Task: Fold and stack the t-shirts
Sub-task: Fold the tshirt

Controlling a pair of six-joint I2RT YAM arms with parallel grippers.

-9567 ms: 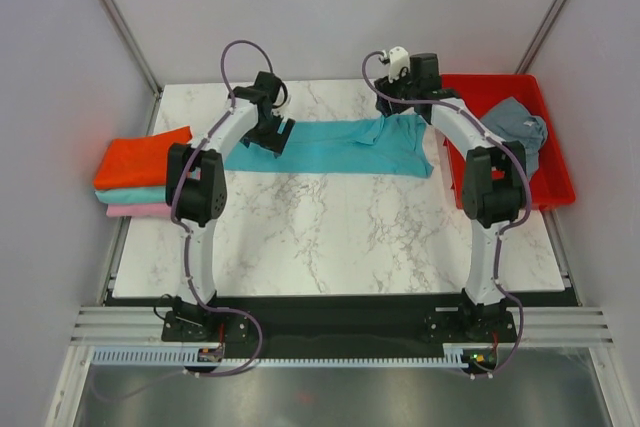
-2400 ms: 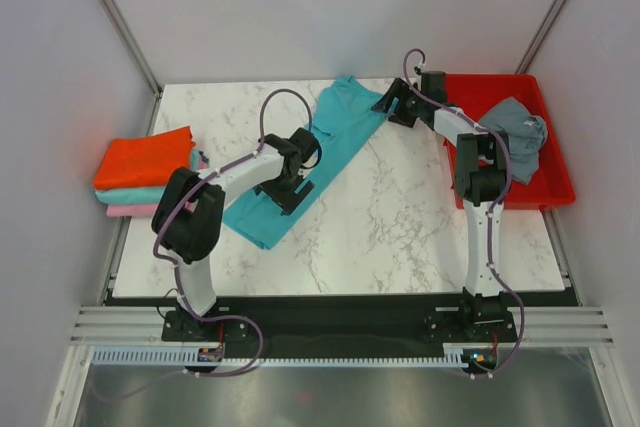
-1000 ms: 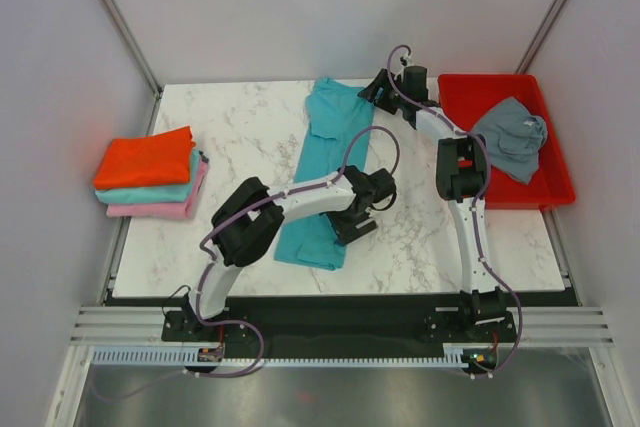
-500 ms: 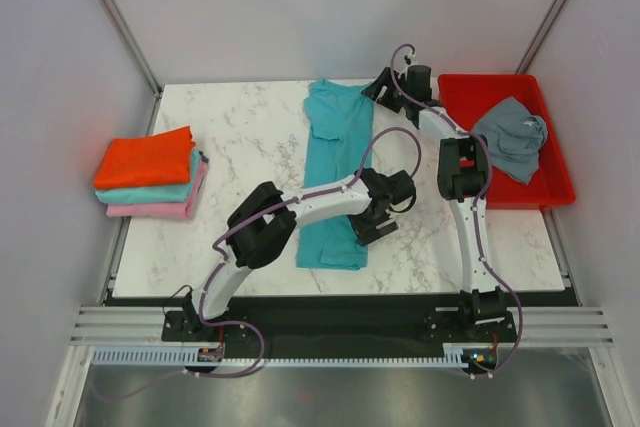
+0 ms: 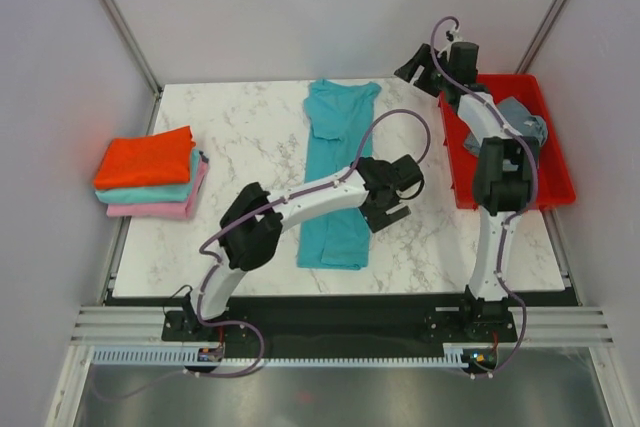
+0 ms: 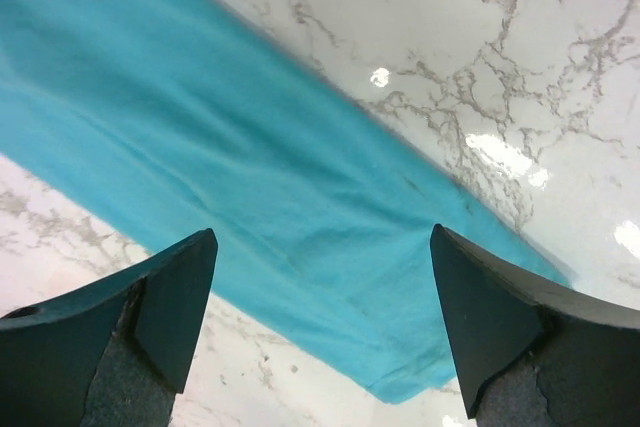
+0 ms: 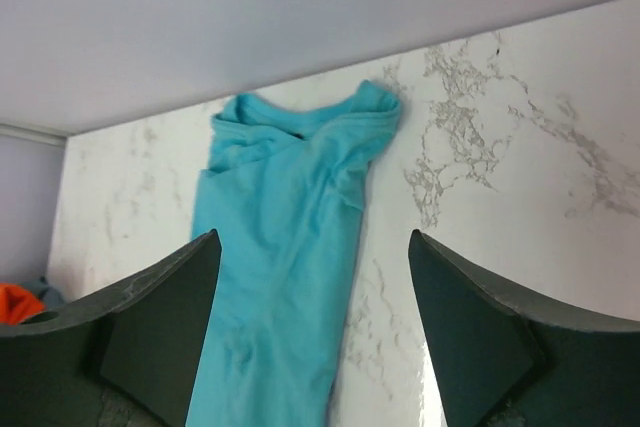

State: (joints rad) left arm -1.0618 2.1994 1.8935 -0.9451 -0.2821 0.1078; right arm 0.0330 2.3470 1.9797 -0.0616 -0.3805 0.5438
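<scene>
A turquoise t-shirt (image 5: 335, 182) lies folded into a long narrow strip, running from the table's back edge to near its front. My left gripper (image 5: 388, 213) hovers open just right of the strip's lower half, and the left wrist view shows the turquoise cloth (image 6: 250, 177) below the empty left gripper (image 6: 320, 237). My right gripper (image 5: 414, 67) is raised at the back, open and empty, between the shirt's collar end and the tray. From the right wrist the turquoise shirt (image 7: 290, 237) lies below, apart from the right gripper (image 7: 313, 237). A slate grey t-shirt (image 5: 522, 127) lies crumpled in the tray.
A red plastic tray (image 5: 552, 192) stands at the table's right edge. At the left edge sits a stack of folded shirts: orange-red (image 5: 145, 157) on top, teal (image 5: 150, 193) under it, pink (image 5: 150, 211) at the bottom. Grey walls enclose the marble table (image 5: 250, 127).
The shirt strip has swung round to lie front to back. My left gripper slid right, to just beside the strip's lower half. My right gripper opened wider and rose back and to the right, away from the collar end.
</scene>
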